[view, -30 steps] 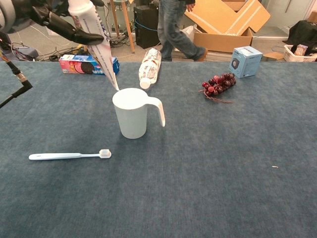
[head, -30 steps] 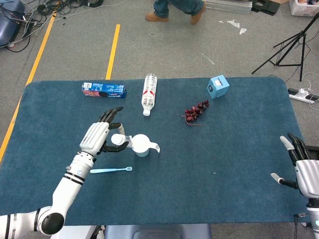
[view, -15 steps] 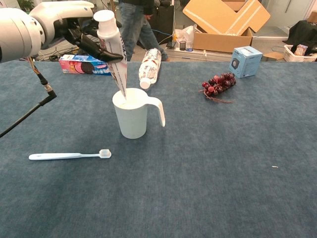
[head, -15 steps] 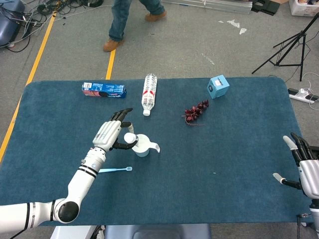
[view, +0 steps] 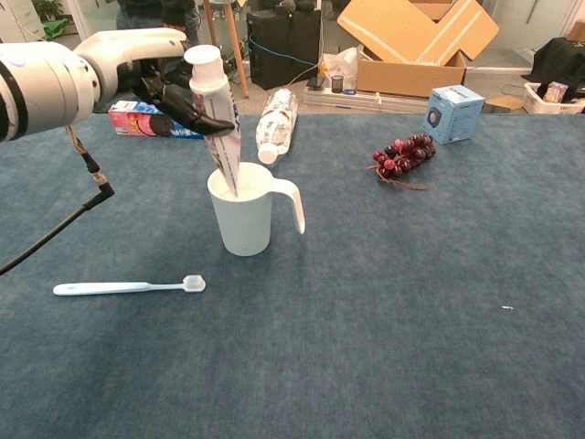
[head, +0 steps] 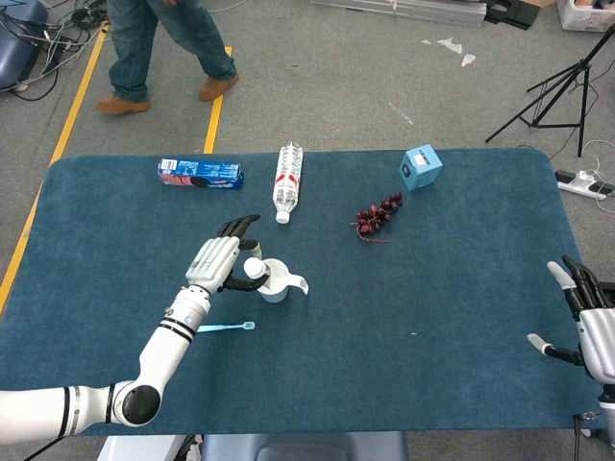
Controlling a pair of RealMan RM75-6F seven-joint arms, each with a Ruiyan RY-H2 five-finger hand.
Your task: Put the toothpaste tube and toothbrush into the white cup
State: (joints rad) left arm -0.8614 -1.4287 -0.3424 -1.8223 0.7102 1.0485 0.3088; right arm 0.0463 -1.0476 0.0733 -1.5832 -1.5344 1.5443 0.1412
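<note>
1. Compared with the frames before, the toothpaste tube (view: pixel 219 123) has come lower: its flat end was above the rim and is now inside the white cup (view: pixel 245 219). The person walking behind the table has gone to the left.
2. The left hand (view: pixel 174 87) holds the tube near its cap, with dark fingers (view: pixel 203 121) wrapped around the upper part. In the head view the same hand (head: pixel 219 261) is just left of the cup (head: pixel 275 280).
3. The long axis of the tube is nearly upright, a little tilted. The white cap points up and the flat crimped end points down into the cup.
4. The toothbrush (view: pixel 128 287) lies flat on the table, well in front and to the left of the cup, not touching it. Its long axis goes left to right and the bristle head points toward the right.
5. The right hand (head: pixel 591 322) is at the right edge of the table, far from the task's things. Its fingers are apart and it holds nothing.
6. The table (view: pixel 411 302) has a dark blue cloth cover. On its far side lie a clear plastic bottle (view: pixel 277 122), a blue snack box (view: pixel 154 119), a bunch of dark grapes (view: pixel 403 154) and a small blue box (view: pixel 453 113).
7. The floor is grey with yellow lines (head: pixel 217 91). Cardboard boxes (view: pixel 416 41) stand behind the table, and a tripod (head: pixel 557 91) stands at the right.
8. The print on the tube and on the boxes is too small to read.
</note>
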